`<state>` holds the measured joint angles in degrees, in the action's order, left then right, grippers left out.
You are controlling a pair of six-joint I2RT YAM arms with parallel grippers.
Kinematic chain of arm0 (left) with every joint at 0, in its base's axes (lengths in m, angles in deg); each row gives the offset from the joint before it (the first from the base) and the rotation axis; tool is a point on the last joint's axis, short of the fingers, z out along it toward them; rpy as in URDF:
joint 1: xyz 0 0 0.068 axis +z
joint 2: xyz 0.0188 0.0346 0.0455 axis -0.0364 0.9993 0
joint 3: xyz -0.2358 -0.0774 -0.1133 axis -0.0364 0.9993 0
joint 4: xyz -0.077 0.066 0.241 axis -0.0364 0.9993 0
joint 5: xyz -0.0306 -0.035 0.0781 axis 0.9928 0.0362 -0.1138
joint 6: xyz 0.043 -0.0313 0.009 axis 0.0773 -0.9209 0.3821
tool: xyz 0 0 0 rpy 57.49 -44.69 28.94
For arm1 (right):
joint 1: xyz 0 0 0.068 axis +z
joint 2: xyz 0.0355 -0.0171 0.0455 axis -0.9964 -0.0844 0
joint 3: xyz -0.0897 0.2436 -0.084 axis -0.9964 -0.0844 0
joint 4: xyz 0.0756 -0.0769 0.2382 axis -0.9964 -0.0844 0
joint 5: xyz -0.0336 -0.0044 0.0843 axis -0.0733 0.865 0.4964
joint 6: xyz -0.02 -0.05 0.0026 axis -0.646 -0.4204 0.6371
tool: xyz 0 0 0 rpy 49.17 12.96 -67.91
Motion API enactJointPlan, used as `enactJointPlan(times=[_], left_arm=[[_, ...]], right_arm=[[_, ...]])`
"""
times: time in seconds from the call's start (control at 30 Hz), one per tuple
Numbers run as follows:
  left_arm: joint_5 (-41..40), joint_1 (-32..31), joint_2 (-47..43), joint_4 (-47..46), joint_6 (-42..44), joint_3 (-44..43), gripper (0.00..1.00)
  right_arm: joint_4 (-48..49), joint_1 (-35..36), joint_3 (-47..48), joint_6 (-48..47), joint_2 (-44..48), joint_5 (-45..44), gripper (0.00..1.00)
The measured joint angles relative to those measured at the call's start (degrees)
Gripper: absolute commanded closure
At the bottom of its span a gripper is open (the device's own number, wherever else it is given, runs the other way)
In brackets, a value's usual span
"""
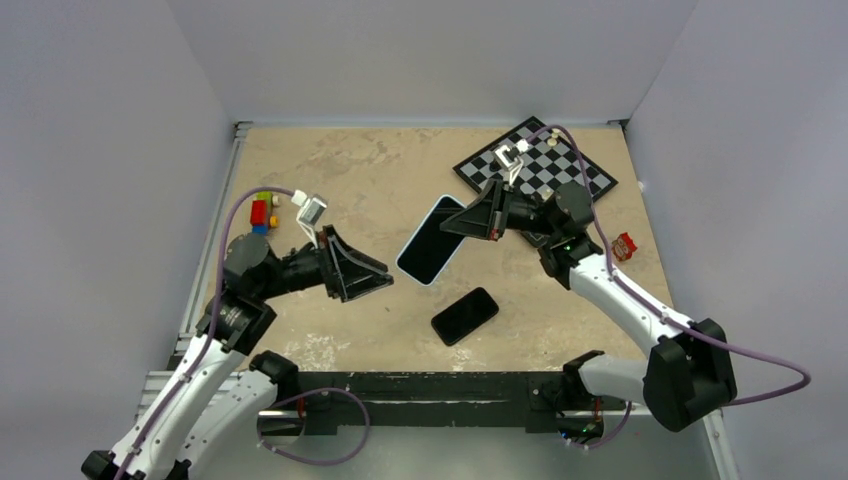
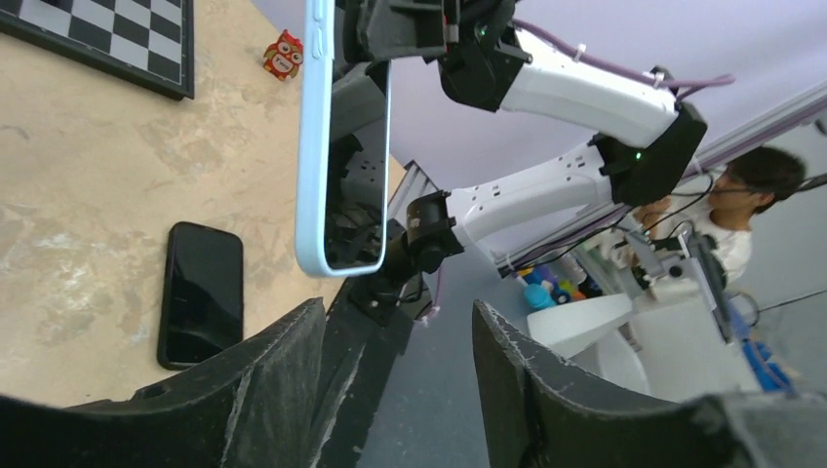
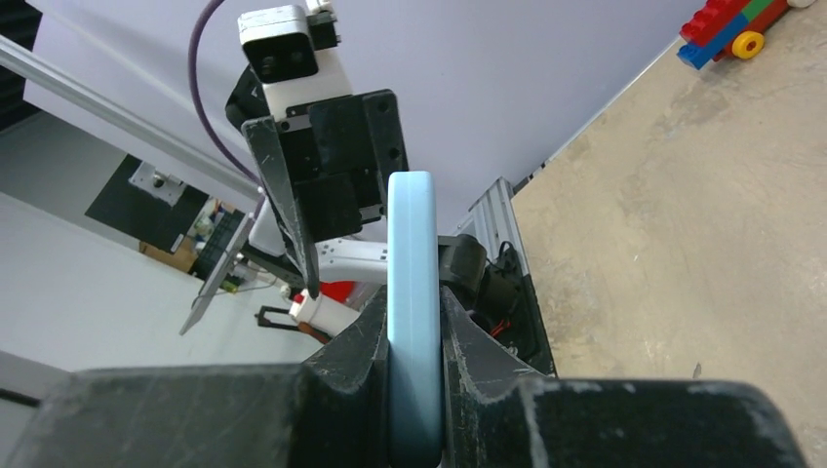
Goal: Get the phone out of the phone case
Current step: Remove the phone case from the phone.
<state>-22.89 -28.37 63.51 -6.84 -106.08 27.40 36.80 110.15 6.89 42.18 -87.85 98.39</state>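
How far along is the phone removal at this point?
Looks done: a bare black phone lies flat on the table. In hand: the right gripper, jaws shut, holds the blue case up; the left gripper has its jaws open, empty. Left: perhaps setting the case down. Whether that case is truly empty I cannot tell.

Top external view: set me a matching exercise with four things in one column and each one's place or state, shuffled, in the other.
1. blue case
2. black phone
3. left pincer
4. chessboard

A. far right corner of the table
B. open, holding nothing
C. clamped in the right pincer
D. lying flat on the table

Pairs: 1-C, 2-D, 3-B, 4-A
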Motion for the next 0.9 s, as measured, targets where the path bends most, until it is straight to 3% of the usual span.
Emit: enactJointPlan(times=[0.13, 0.2, 0.4, 0.63, 0.9], left_arm=[[0.61, 0.02, -2.60, 4.13, 3.78, -0.37, 0.48], [1.68, 0.02, -1.49, 4.72, 4.57, -0.37, 0.45], [6.67, 0.02, 2.67, 0.90, 4.09, -0.33, 0.43], [10.23, 0.00, 6.40, -7.65, 0.20, 0.59, 0.61], [11.91, -0.35, 8.41, -11.85, -1.14, 0.87, 0.69]], right_arm=[[-0.63, -1.33, 0.22, 0.55, 0.26, 2.73, 1.00], [-2.89, -1.33, 0.96, -0.11, 0.72, 3.69, 1.00], [-3.15, -1.33, 1.75, 0.07, 2.67, 5.33, 1.00], [-1.16, -1.33, 1.75, 1.42, 3.34, 5.60, 1.00], [1.95, -1.33, 1.75, 3.58, 2.51, 5.75, 1.00]])
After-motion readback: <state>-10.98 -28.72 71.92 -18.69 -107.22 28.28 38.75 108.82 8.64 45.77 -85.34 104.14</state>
